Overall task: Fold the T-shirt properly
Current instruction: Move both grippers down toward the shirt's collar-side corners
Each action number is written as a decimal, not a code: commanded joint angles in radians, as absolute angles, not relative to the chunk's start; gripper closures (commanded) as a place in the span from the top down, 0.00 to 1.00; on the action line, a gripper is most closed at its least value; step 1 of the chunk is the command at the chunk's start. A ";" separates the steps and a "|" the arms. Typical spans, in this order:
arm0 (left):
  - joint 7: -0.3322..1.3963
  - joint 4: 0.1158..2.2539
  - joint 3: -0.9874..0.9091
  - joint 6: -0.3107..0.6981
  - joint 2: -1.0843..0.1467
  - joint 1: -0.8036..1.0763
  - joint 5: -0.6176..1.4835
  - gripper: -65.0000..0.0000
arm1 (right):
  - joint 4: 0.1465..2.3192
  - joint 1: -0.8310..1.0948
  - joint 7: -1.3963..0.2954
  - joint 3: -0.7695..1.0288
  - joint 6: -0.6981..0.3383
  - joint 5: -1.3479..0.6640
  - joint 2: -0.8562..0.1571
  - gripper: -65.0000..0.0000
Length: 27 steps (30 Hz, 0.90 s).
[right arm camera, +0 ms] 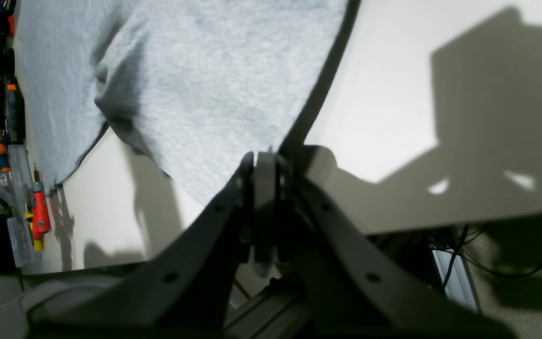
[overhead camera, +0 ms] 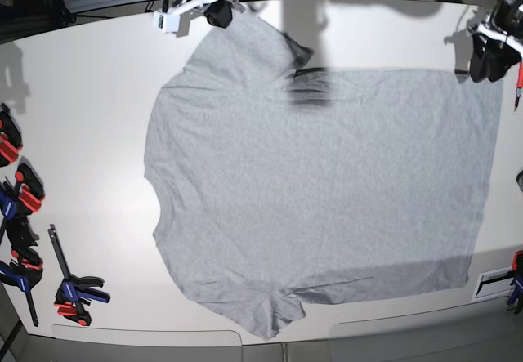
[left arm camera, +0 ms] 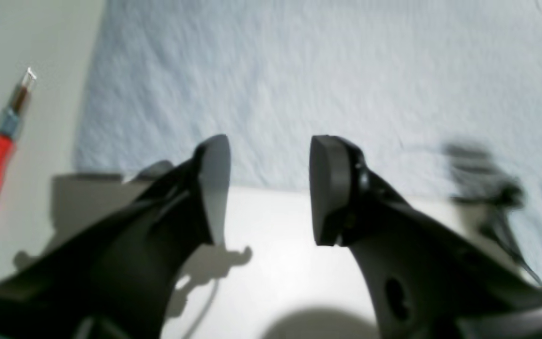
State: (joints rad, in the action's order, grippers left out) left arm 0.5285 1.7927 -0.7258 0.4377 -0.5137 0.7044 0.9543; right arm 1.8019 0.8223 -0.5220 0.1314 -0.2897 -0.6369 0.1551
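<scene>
Our right pincer (right arm camera: 266,157) is clamped on a sleeve of the T-shirt (overhead camera: 327,174), spread across the surface (overhead camera: 90,133); our left pincer (left arm camera: 271,188) gapes, empty. Soft, floppy cotton: we should take the near hem corner, pinching deep.

No lettering, brand, number or sign can be read on anything in these views.
</scene>
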 commanded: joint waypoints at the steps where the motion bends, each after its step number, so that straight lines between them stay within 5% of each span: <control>1: 0.509 1.775 -0.737 0.419 -0.550 0.689 0.970 0.41 | 1.817 0.831 -0.514 0.131 -0.308 -0.646 0.157 0.00; 8: 0.562 1.363 -0.737 0.413 -0.659 0.513 1.042 0.41 | 1.817 0.831 -0.514 0.130 -0.308 -0.646 0.157 0.00; 18: 0.784 0.791 -0.737 0.580 -0.786 0.276 1.409 0.41 | 1.817 0.831 -0.514 0.130 -0.309 -0.646 0.157 0.00; 27: 0.871 0.686 -0.736 0.619 -0.773 0.238 1.484 0.41 | 1.817 0.828 -0.514 0.130 -0.327 -0.646 0.157 0.00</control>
State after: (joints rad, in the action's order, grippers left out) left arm 0.8829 0.6773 -0.7288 0.6037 -0.7422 0.2409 1.4624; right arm 1.8019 0.8200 -0.5220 0.1318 -0.3016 -0.6315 0.1551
